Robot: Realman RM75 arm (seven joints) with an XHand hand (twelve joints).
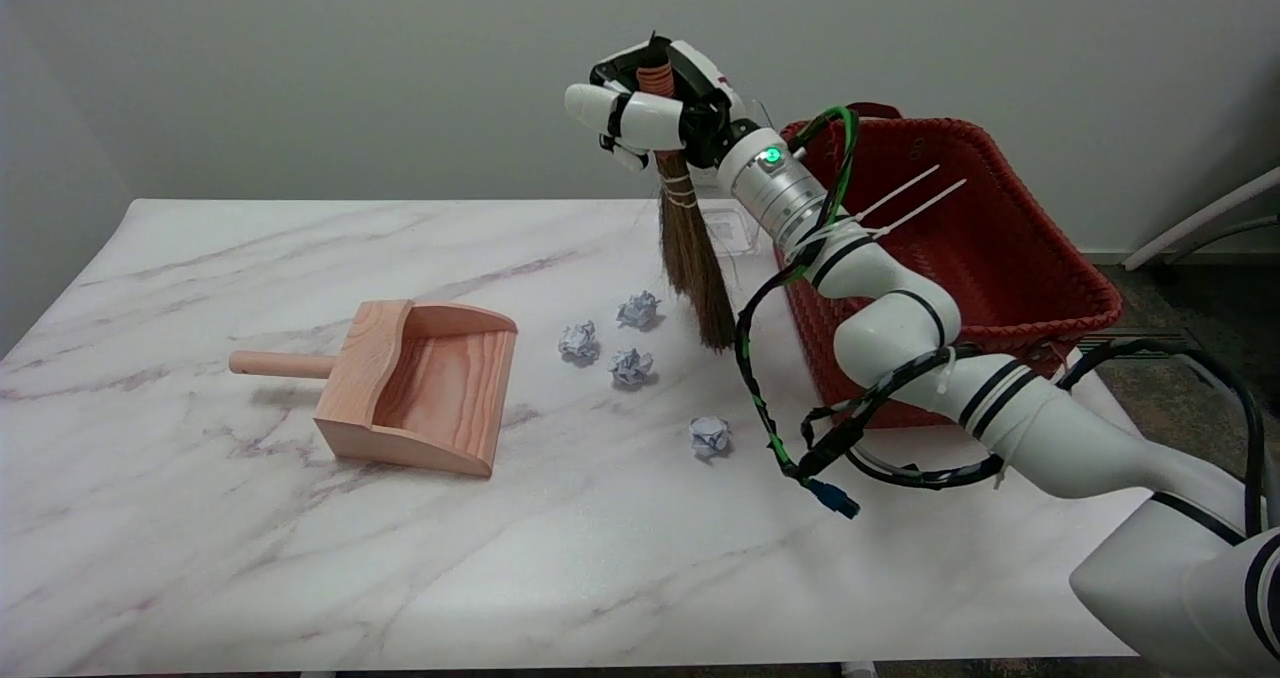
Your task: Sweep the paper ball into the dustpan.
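Observation:
My right hand [655, 108] grips the handle of a small straw broom [693, 258], holding it upright above the table. The brown bristles hang down and end just right of the paper balls, with their tip near the table. Several crumpled paper balls lie on the marble table [200, 538]: one [638, 310] closest to the bristles, one [579, 341] to its left, one [631, 367] below them, and one [709, 437] nearer the front. A wooden dustpan [420, 383] sits left of the balls, its open mouth facing right toward them and its round handle pointing left.
A red woven basket [960, 248] stands at the table's right edge, behind my forearm. A small clear plastic container [735, 230] lies by the basket behind the broom. Cables hang from my arm [790, 428] over the table.

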